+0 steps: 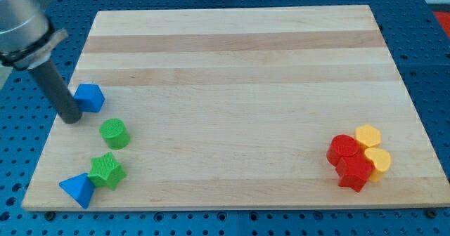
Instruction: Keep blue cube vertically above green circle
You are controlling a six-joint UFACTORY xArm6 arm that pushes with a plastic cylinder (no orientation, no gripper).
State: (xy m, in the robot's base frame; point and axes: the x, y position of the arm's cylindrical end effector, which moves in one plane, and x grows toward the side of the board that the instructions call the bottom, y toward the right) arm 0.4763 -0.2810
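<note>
Progress looks nearly complete: the blue cube (89,97) sits toward the view's top of the green circle (114,133), though offset a little to the view's left, so a small nudge rightward would line them up. My tip (71,119) rests just beside the cube's left face, possibly touching it; being a bare rod, it has nothing to open or clamp. Below, a green star (106,170) touches a blue triangle (77,189). Red and yellow blocks (358,159) cluster well apart at the wooden board's (239,53) right, obstructing nothing.
</note>
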